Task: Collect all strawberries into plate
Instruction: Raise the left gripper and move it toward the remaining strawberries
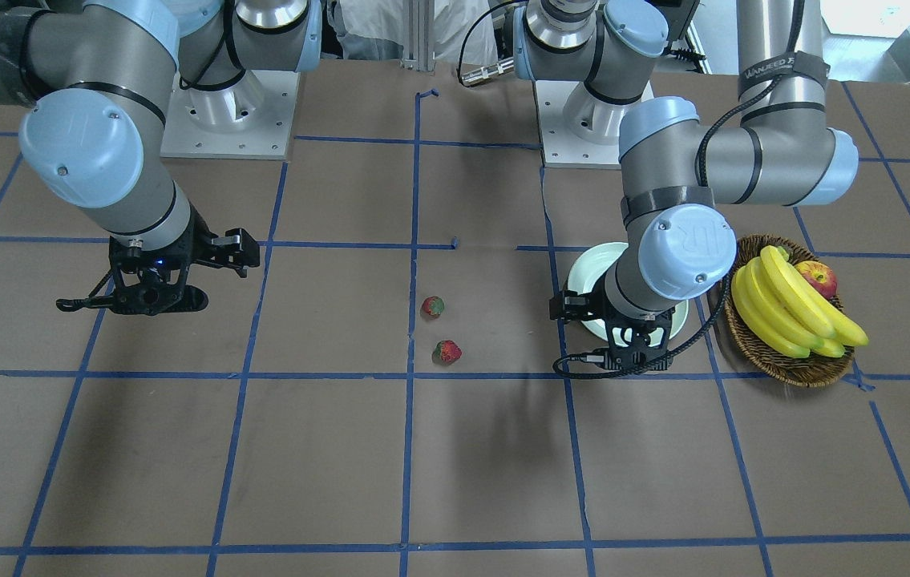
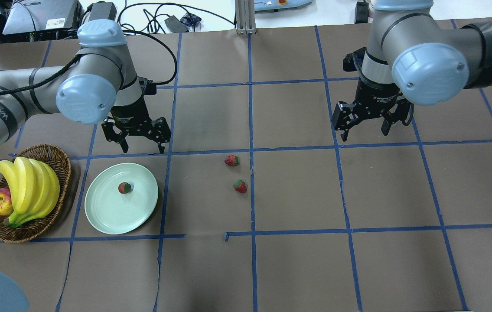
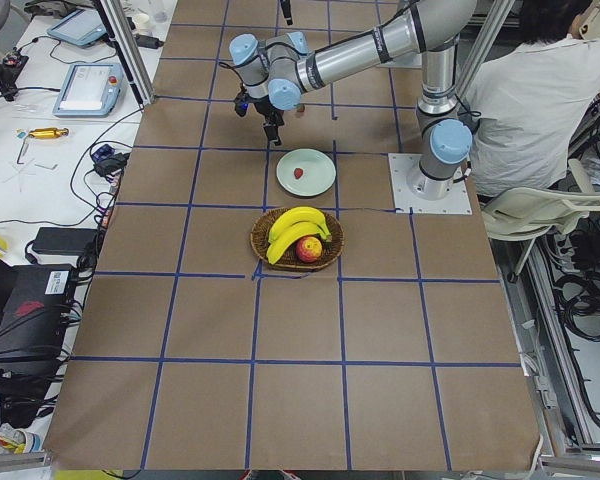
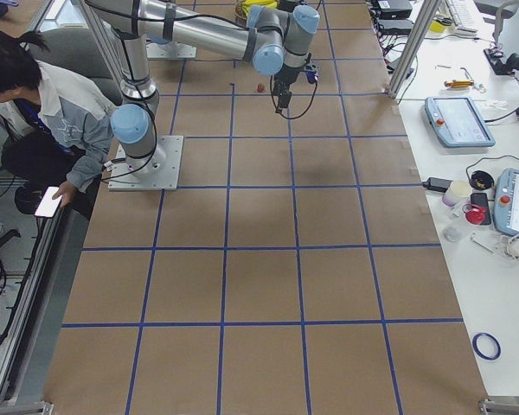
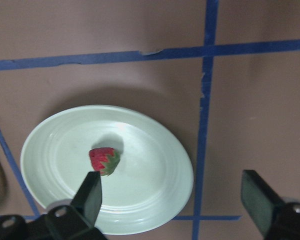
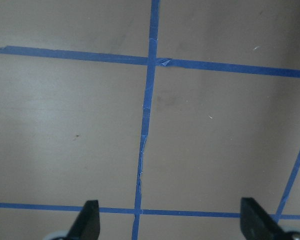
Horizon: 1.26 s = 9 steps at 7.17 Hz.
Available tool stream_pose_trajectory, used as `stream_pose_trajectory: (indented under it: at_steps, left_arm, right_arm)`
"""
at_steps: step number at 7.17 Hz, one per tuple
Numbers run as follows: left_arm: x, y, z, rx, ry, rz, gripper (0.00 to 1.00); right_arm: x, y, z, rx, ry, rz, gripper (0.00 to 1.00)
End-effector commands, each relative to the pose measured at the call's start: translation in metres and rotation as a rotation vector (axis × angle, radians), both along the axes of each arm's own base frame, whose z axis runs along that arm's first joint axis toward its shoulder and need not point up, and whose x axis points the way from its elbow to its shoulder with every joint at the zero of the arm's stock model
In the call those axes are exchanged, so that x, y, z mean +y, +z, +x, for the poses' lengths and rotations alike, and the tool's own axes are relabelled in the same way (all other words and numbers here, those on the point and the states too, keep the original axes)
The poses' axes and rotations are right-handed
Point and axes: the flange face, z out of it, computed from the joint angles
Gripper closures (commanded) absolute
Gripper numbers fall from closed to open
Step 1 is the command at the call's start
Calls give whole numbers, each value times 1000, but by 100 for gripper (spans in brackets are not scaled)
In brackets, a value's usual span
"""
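Left gripper (image 2: 141,148): fingers spread wide, nothing between them, touching nothing. It hangs raised above the table (image 2: 298,268), near the plate (image 2: 102,219) on the side away from the robot.

Right gripper (image 2: 365,133): also spread wide and empty, over bare brown table, well apart from all fruit.

One strawberry (image 2: 124,187) lies on the plate, slightly off centre. Two more strawberries sit on the table beside the centre tape line, close together between the arms: far strawberry (image 2: 231,160), near strawberry (image 2: 240,186).

Left wrist view: the plated strawberry (image 5: 104,160) shows just ahead of the open fingers (image 5: 90,196).

Front-facing view: the left arm covers most of the plate (image 1: 587,272), and the berry on it is hidden.

Right wrist view: only table paper and blue tape (image 6: 145,125).

A wicker basket (image 2: 64,171) of bananas (image 2: 29,186) with an apple (image 2: 0,202) stands just beside the plate.
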Motion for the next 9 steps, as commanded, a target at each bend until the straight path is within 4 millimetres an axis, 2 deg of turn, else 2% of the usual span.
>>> stream_pose_trajectory:
  at_steps: [1, 2, 3, 6, 7, 9]
  left_arm:
    - [0, -5, -53, 70, 171, -56, 0]
    - [-5, -13, -65, 111, 256, -84, 0]
    - [-8, -20, -69, 113, 302, -83, 1]
    - [-13, -40, -81, 105, 346, -89, 2]
    - [-12, -48, -100, 100, 386, -109, 2]
    - [-6, -61, -120, 66, 489, -89, 2]
  right_arm:
    - [1, 0, 3, -4, 1, 2, 0]
    - [-1, 10, 2, 3, 6, -17, 0]
    - [-1, 34, 1, 10, 6, -54, 0]
    - [8, 121, -1, 17, 4, -15, 0]
    - [8, 129, -1, 17, 4, -16, 0]
    - [9, 124, -1, 19, 5, -4, 0]
